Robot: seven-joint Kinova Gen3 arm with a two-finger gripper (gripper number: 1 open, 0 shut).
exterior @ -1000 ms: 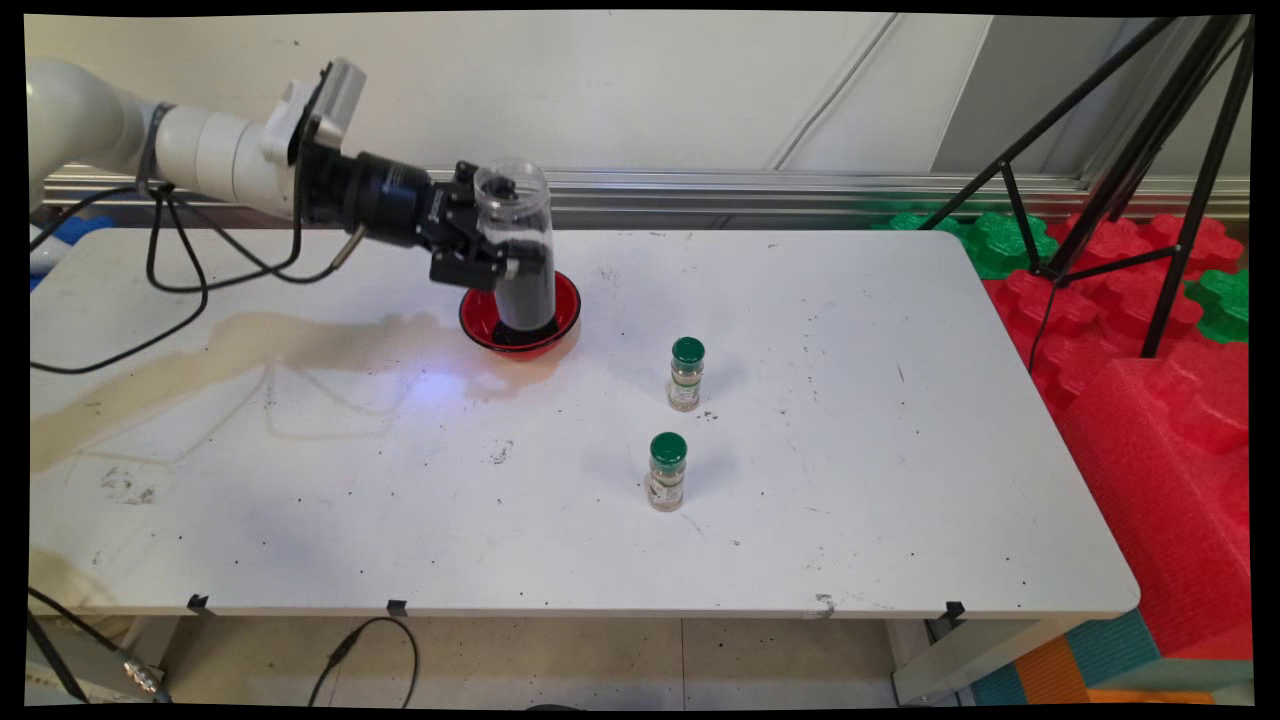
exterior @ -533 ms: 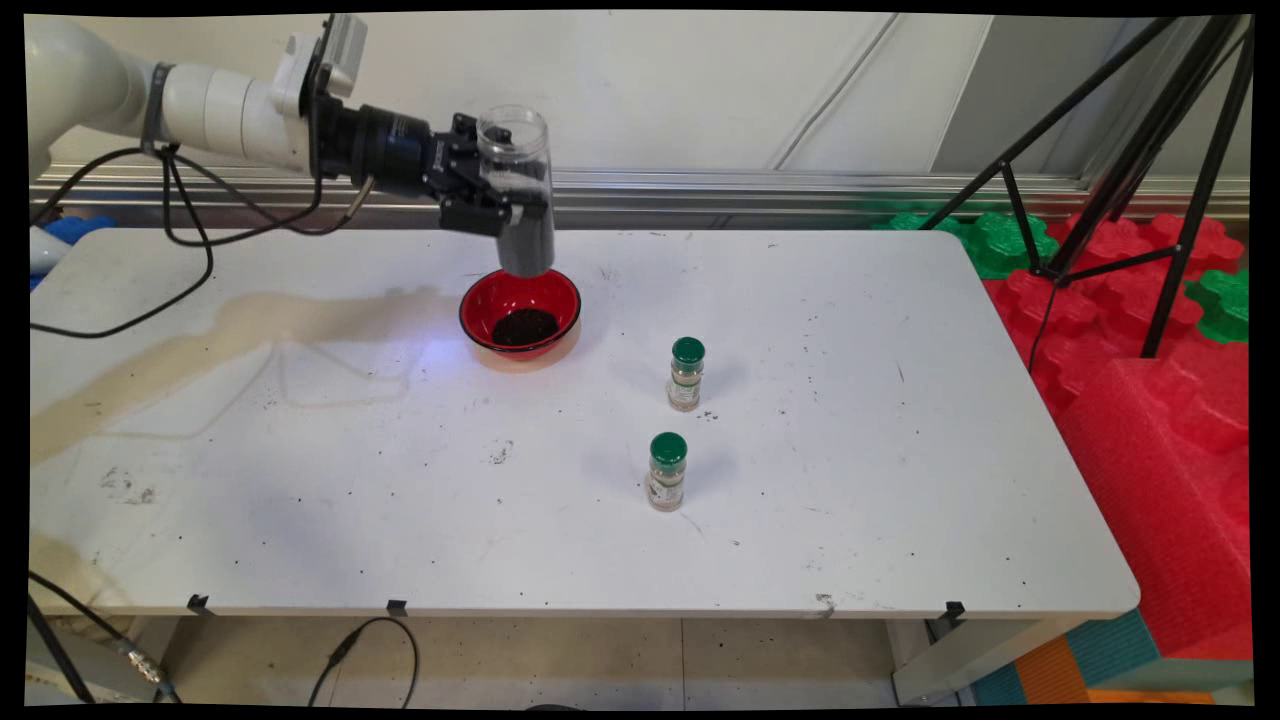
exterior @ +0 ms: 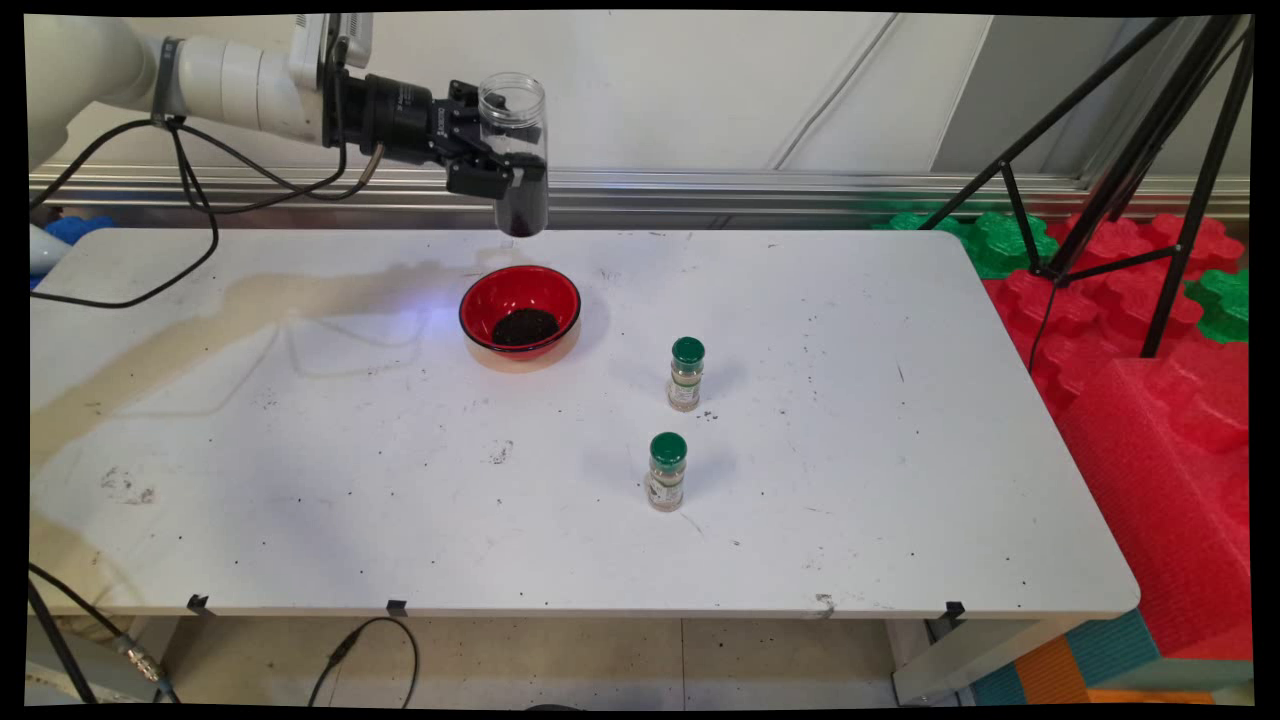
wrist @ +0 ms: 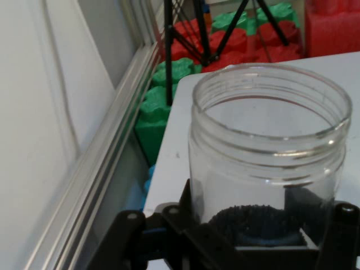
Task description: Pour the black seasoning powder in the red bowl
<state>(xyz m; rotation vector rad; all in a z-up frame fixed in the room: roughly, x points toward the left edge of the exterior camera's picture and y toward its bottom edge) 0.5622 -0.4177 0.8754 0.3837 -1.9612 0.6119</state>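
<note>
My gripper is shut on a clear open-topped jar with dark grains in its lower part. I hold the jar upright, high above the table's far side, up and behind a red bowl that has a dark heap of grains in it. In the hand view the jar fills the frame between the black fingers, its mouth open and the grains at its bottom. Two small green-capped spice bottles stand to the right of the bowl, nearer the front.
The arm's tan shadow runs across the table's left side. Black cables hang from the arm. A black tripod and red and green foam blocks stand beyond the table's right edge.
The arm has carried the jar from above the red bowl toward the table's far side, uncovering the heap of grains in the bowl.
</note>
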